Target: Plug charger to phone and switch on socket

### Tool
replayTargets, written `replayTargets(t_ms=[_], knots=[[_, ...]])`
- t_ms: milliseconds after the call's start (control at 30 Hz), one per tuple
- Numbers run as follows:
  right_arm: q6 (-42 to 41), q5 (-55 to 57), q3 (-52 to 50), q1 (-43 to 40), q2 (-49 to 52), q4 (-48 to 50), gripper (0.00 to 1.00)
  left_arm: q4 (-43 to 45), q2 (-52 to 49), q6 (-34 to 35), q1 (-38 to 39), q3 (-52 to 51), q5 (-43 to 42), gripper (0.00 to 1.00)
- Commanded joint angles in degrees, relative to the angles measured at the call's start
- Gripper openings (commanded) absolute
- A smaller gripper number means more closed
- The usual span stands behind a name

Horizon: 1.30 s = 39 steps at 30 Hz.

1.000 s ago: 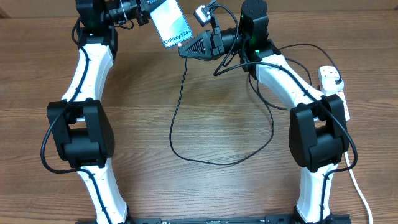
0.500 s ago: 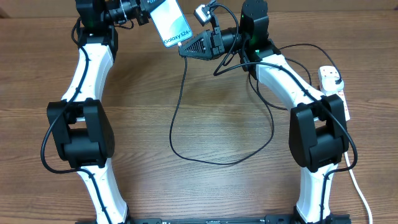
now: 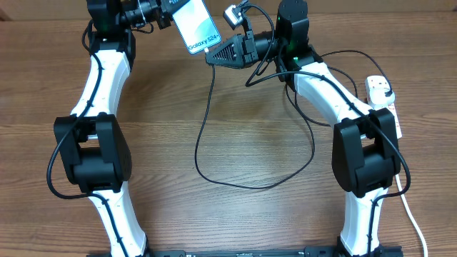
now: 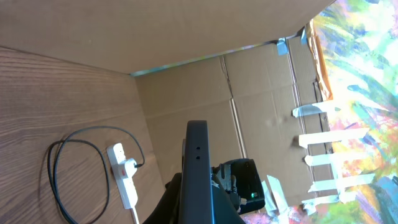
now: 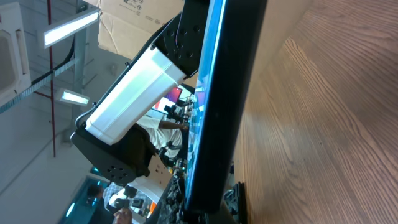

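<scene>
1. Left gripper (image 3: 173,10): far left of the scene, raised off the table (image 3: 250,121). Claw clamped on the far short end of the phone.
2. Phone (image 3: 194,27): held in the air at the far edge, tilted, lit screen facing the overhead camera, "Galaxy" text at its near short end. The left wrist view shows it edge-on as a dark slab (image 4: 198,168). In the right wrist view its dark edge (image 5: 227,93) fills the middle of the picture.
3. Right gripper (image 3: 213,58): just right of the phone's near short end and pointing left at it. Fingers drawn together on the charger's connector end. The connector itself is hidden, so seating in the phone cannot be told.
4. Charger (image 3: 202,135): thin black cable. It hangs from the right gripper, makes 1 wide loop on the table, then runs right and far to the socket.
5. Socket (image 3: 389,107): white strip lying at the right edge of the table, well apart from the phone. Switch position too small to tell.
</scene>
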State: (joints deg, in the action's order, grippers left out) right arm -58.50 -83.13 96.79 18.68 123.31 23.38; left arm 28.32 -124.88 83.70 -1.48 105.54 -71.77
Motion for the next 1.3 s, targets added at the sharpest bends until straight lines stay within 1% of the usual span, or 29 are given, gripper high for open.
replayTargets(t_ms=[0,433,800,1267], knots=[[-0.24,2.54,1.55,-1.55,0.24,0.55,0.04,0.42,-0.04,0.81,0.76,1.18,-2.12,0.04],[-0.26,2.54,1.55,-1.40,0.24,0.55,0.04,0.42,-0.07,0.55,0.98,1.18,-1.64,0.04],[-0.24,2.32,1.55,-0.28,0.24,0.35,0.04,-1.16,-0.04,0.52,2.03,1.18,1.22,0.04],[-0.24,2.29,1.55,-0.26,0.24,0.35,0.04,-1.11,-0.04,0.52,2.21,1.18,1.20,0.04]])
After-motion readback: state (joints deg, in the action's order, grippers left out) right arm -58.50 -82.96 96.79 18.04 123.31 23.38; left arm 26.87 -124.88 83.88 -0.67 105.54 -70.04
